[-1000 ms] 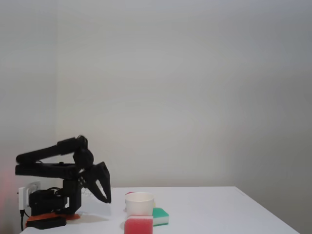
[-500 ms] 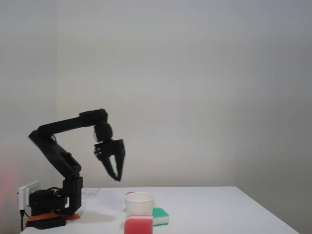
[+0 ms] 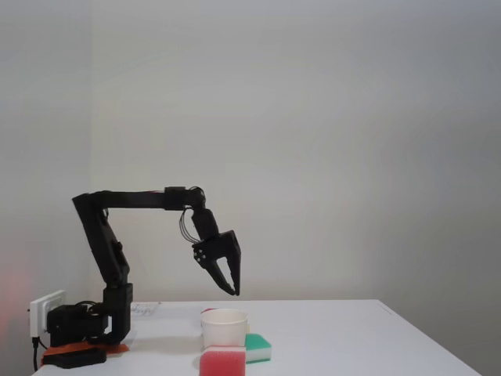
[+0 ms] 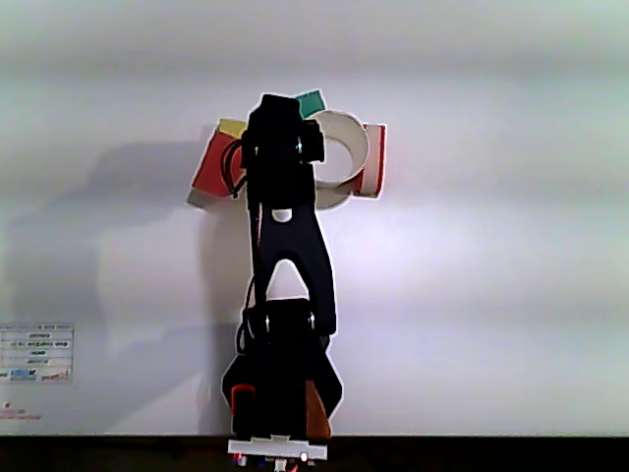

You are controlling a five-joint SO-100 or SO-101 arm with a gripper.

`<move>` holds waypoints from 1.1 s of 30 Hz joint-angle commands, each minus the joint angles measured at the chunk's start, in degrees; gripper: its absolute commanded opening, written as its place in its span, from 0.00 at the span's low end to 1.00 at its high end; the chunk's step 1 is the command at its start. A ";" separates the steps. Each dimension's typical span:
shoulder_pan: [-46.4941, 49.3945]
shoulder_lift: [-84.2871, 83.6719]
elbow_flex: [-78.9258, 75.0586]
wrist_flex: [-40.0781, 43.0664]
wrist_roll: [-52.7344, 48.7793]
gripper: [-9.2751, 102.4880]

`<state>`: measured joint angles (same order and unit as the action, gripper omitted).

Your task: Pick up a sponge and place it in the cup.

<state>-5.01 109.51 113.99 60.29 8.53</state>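
The gripper (image 3: 230,288) hangs in the air with its tips pointing down at the surface (image 3: 352,337). Its jaws are closed and there is nothing between them. In the fixed view the cup (image 3: 224,329) stands upright directly below the jaws, with clear air between its rim and the tips. The sponge (image 3: 207,311) lies on the surface below the jaws and slightly to the left, behind the cup, so only a small pink edge of it shows. A second pink sponge (image 3: 222,363) lies below the jaws in front of the cup, and a green sponge (image 3: 257,345) lies just to the right of the cup.

In the other view the arm (image 4: 285,246) covers the jaws from above. There the sponge (image 4: 209,165) is at the left of the arm, the cup (image 4: 346,149) is at the right of it, and the second pink sponge (image 4: 374,157) touches the cup on its far right side.
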 commanded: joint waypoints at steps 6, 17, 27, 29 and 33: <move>-9.05 -1.05 -3.96 0.70 6.94 0.08; -12.74 1.49 0.62 2.37 7.38 0.13; -8.88 2.90 3.43 2.29 1.93 0.38; -8.26 2.72 3.52 2.20 0.97 0.41; -7.47 1.05 3.34 0.44 0.62 0.47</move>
<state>-12.48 110.21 117.51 61.26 9.23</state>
